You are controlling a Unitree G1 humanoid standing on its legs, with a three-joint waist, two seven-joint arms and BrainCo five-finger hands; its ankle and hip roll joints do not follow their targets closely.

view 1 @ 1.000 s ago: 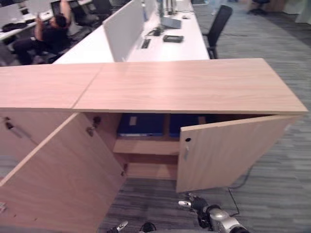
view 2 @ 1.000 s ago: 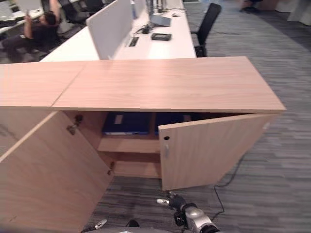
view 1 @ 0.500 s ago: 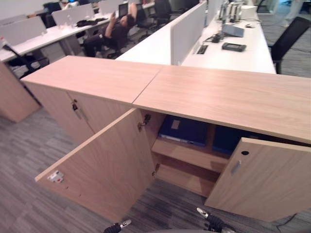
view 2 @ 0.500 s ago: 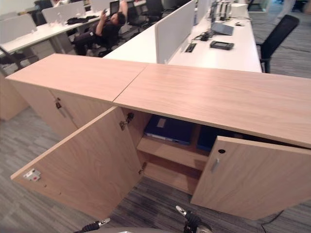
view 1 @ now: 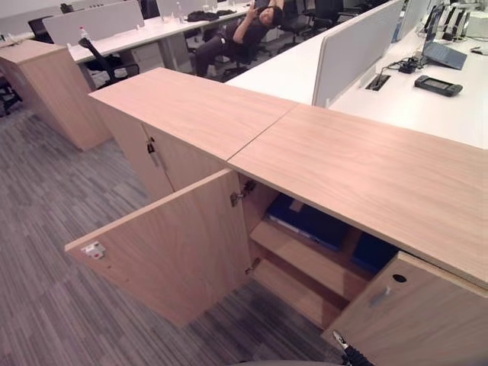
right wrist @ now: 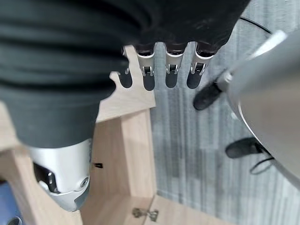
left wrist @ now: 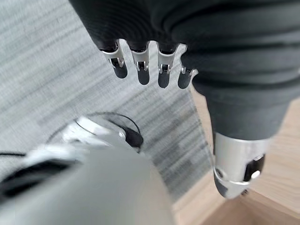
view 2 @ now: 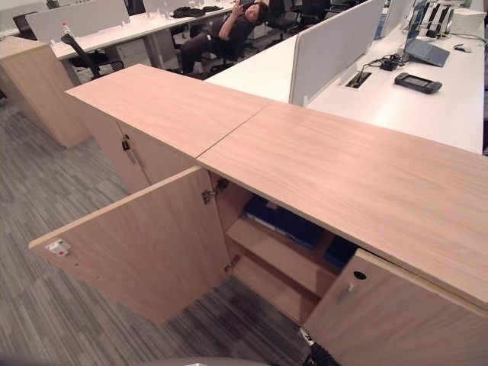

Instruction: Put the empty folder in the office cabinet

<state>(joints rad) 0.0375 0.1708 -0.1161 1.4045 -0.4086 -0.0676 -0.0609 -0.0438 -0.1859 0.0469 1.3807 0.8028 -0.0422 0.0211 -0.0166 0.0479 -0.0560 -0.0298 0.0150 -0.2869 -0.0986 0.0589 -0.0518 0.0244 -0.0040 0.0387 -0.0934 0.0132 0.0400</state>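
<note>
A: While both doors stand open, we see blue folders [view 1: 309, 221] lying on the upper shelf [view 2: 274, 255] of the office cabinet [view 1: 358, 164]; our left hand [left wrist: 147, 65] and right hand [right wrist: 161, 70] hang with relaxed fingers, holding nothing.

B: Agreed. We risk clipping the near left door [view 1: 171, 252] or right door [view 2: 381, 320] while turning, since both jut toward us.

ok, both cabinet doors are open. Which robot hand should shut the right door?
Right, probably. The right robot hand hangs open and empty beside the lower free corner of the right door, and its wrist view shows a wooden edge close by. The left robot hand, also open, hangs over carpet.
</note>
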